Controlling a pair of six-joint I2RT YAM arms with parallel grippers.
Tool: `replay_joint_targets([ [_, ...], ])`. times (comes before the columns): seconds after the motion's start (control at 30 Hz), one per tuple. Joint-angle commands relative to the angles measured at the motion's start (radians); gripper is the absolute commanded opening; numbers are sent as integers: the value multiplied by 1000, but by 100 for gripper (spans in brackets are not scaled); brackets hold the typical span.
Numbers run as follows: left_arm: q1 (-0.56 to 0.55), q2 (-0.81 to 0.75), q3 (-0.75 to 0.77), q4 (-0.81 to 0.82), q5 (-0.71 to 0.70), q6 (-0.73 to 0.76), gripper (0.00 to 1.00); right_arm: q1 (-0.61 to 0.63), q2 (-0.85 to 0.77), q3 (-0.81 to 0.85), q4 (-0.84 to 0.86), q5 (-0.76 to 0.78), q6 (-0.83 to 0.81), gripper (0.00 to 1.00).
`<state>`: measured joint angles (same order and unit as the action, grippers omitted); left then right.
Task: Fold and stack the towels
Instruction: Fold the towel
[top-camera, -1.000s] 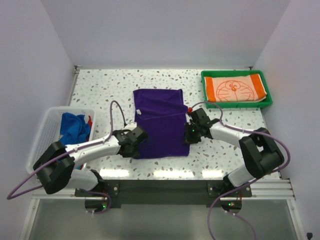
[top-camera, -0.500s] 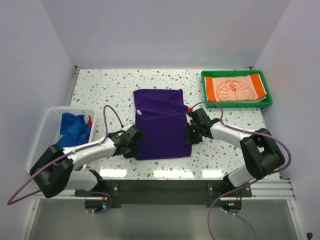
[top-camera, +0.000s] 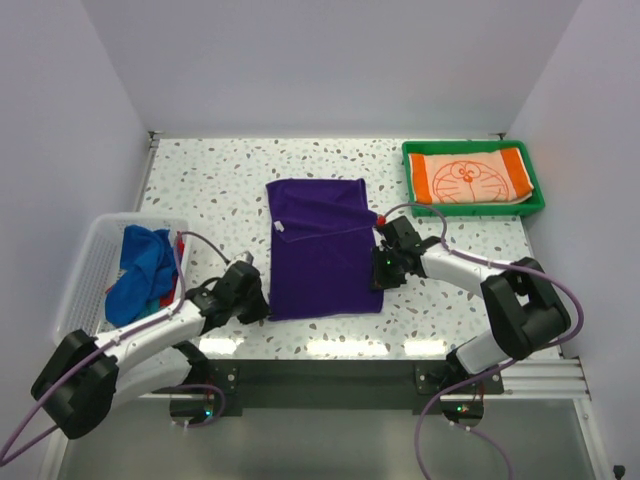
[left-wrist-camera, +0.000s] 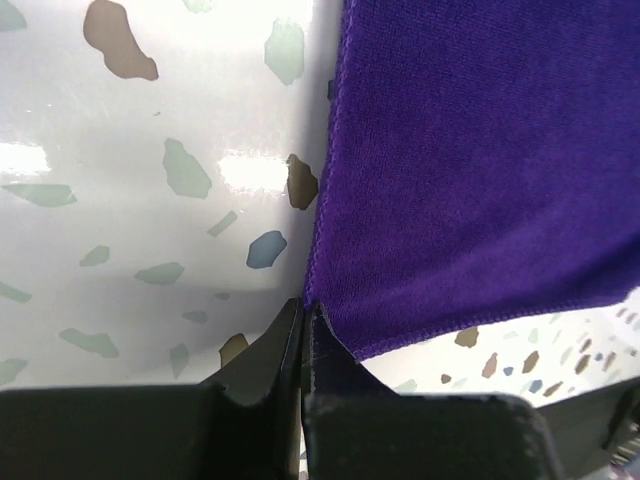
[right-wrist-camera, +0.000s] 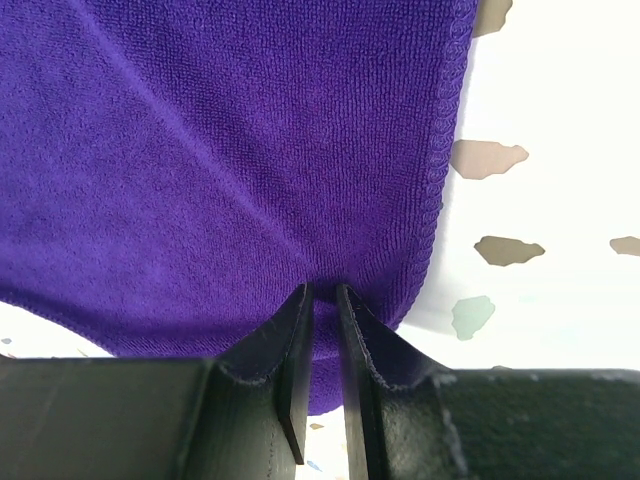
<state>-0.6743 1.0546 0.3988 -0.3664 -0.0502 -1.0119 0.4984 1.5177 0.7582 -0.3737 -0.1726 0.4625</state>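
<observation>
- While the purple towel (top-camera: 320, 250) lies spread flat on the middle of the speckled table (top-camera: 210, 180), the overhead view shows both arms reaching in to its near end. The left gripper (top-camera: 258, 297) is at the towel's near-left corner and the right gripper (top-camera: 379, 268) is at its right edge, close to the near-right corner.
- Also from above, an orange-and-white towel (top-camera: 470, 178) with a cartoon face lies folded in the green tray (top-camera: 407, 172) at the far right. A blue towel (top-camera: 145, 262) sits crumpled in the white basket (top-camera: 92, 262) on the left, with a bit of red cloth beside it.
- On the left wrist camera, the left gripper (left-wrist-camera: 303, 322) has its two black fingers (left-wrist-camera: 268, 362) pressed together, and the very corner of the purple towel (left-wrist-camera: 470, 160) is nipped between their tips. The rest of the cloth lies smooth on the table (left-wrist-camera: 150, 180), to the right of the fingers.
- On the right wrist camera, the right gripper (right-wrist-camera: 322, 308) has its fingers (right-wrist-camera: 288, 352) drawn almost together over the purple towel (right-wrist-camera: 230, 140), not yet clamped on it. Faint creases run up from the fingertips, and the towel's stitched edge runs just to the right, with bare table (right-wrist-camera: 560, 120) past it.
</observation>
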Motion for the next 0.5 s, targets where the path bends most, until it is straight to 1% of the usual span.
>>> replay_joint_targets([
  [0.0,24,-69,-83,145,111,-2,0,-3,-10,-20,-68,62,-27,21],
  [0.03,25,-80,-95,196,128,-5,0,-1,-13,-16,-68,62,-28,21],
  [0.13,25,-88,-127,257,187,-17,0,-1,-30,4,-79,70,-35,24],
  [0.27,27,-96,-164,285,211,-37,0,-1,-63,35,-105,67,-56,27],
  [0.37,28,-136,-210,342,239,-60,1,-1,-93,50,-125,45,-67,30],
  [0.43,27,-163,-213,305,227,-73,4,-1,-115,65,-149,32,-73,32],
  [0.47,27,-171,-210,284,219,-74,11,0,-126,70,-159,31,-73,34],
])
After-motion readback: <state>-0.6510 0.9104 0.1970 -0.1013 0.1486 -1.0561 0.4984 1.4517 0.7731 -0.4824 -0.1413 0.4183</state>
